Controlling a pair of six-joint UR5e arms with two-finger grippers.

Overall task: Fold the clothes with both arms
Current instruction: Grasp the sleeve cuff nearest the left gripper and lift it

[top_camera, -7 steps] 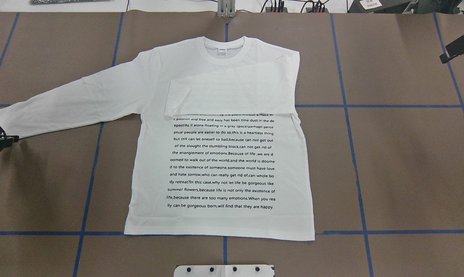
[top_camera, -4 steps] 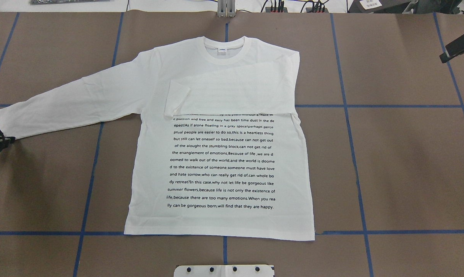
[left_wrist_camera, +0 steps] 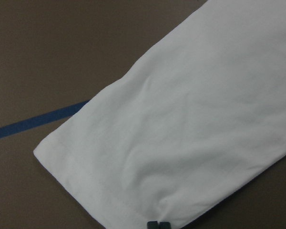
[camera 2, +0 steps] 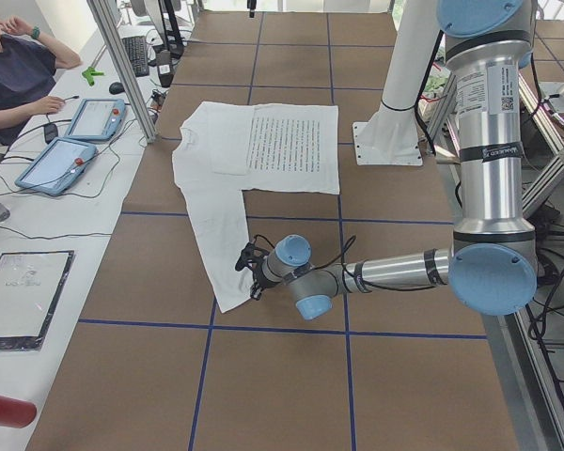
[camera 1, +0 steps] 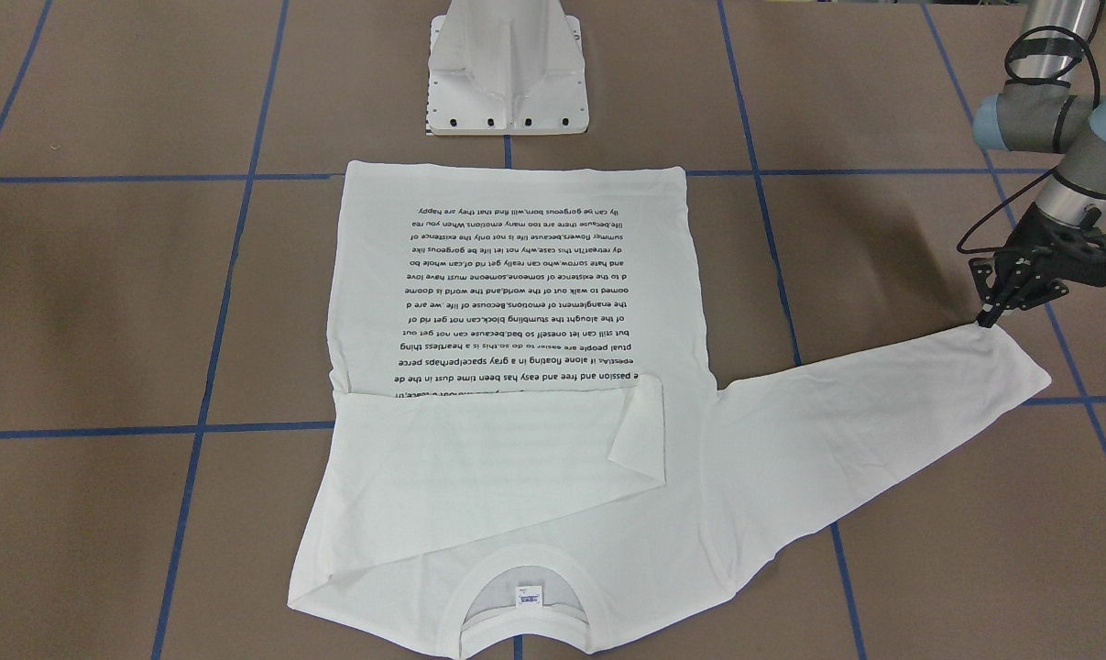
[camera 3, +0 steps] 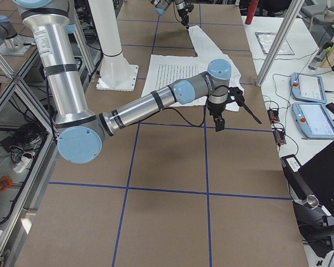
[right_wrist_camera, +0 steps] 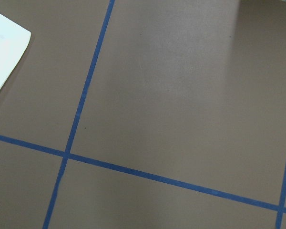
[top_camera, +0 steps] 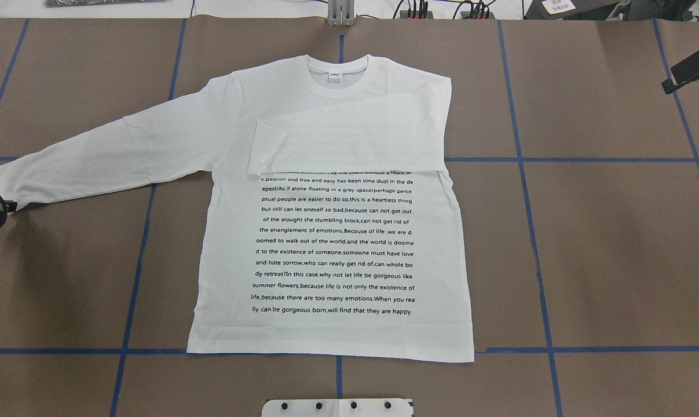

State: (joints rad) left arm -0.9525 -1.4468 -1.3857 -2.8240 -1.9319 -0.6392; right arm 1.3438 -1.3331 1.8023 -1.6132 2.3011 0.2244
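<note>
Okay, large white long-sleeved T-shirt with black printed text (top_camera: 332,243) lies flat, print up, mid brown paper-covered surface with blue tape lines (top_camera: 615,243). Collar is far from the white pedestal base (camera 1: 509,64), hem near it. Right sleeve (top_camera: 349,145) is folded across the chest and covers the top text lines. Left sleeve (top_camera: 106,150) lies flat, pointing out to the left. I see my left gripper (camera 1: 985,319) at the near corner of that sleeve's cuff (left_wrist_camera: 86,181), fingertips (left_wrist_camera: 155,224) clenched on the hem, fabric puckered there. My right gripper (camera 3: 238,119) hangs over bare surface, well apart from the shirt on the right, fingers spread, grasping nothing.
</note>
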